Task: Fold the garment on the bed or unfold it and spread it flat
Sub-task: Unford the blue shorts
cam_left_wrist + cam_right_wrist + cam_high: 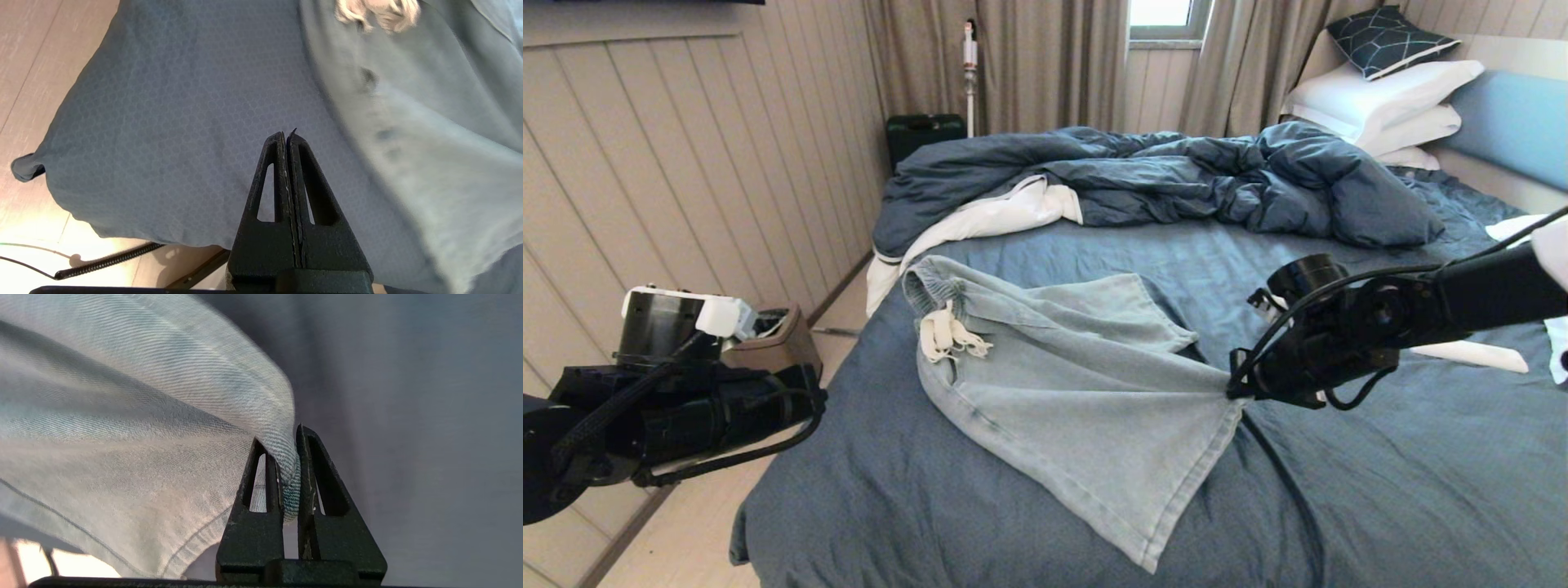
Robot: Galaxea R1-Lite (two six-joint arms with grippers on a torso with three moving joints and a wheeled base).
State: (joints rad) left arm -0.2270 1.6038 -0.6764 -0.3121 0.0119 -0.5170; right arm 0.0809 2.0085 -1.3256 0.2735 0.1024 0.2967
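In the head view, the shorts [1062, 384] are seen spread across the near half of the bed [1380, 490], with the gathered waistband toward the bed's left edge and the white drawstring [947, 335] lying on the cloth just below it. One leg is fanned out toward the near side of the bed. The edge of that leg is drawn up to a point at the right gripper [1235, 390], which is held low over the sheet near the middle of the bed. The left gripper [805, 400] is parked off the bed's left side, over the floor. A rumpled duvet [1176, 180] is heaped across the far half of the bed, and white pillows [1380, 102] are stacked against the headboard [1515, 122] with a dark patterned cushion [1388, 41] on top. A small brown bin [776, 343] is seen on the floor beside the bed; what it holds cannot be told.

In the left wrist view, the left gripper's fingers [278, 171] are pressed together with nothing between them, above the corner of the sheet. The shorts and a blurred bit of drawstring are seen beyond.

In the right wrist view, the right gripper's fingers [316, 477] are clamped on a folded hem of the shorts [122, 437], and the cloth is pulled taut away from them.
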